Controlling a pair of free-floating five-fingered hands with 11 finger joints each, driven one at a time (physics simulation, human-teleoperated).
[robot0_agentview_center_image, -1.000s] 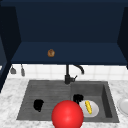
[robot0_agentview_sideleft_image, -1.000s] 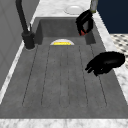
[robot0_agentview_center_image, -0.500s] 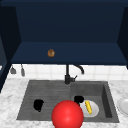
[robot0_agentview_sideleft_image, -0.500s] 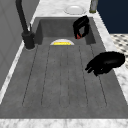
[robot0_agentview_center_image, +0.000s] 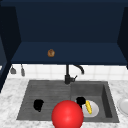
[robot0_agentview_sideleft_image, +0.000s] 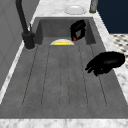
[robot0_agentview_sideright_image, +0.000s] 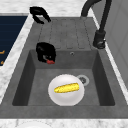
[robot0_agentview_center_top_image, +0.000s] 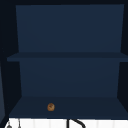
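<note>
the front view shows a red ball at the sink's near edge, at 6 o'clock in that view, hiding part of the plate. in the side views only a sliver of red peeks out under the right hand, whose fingers are curled down around something red; whether that is the ball i cannot tell for sure. that hand hangs over the near rim of the basin, with the plate and its corn just beyond it, toward 5 o'clock in the right side view. the left hand floats over the ribbed drainboard, at 9 o'clock from the ball, fingers loosely bent and holding nothing. the left side view shows a second plate on the bench past the basin. the upper view gives a small brown thing on the cabinet's bottom shelf. the tap stands at 12 o'clock from the ball.
</note>
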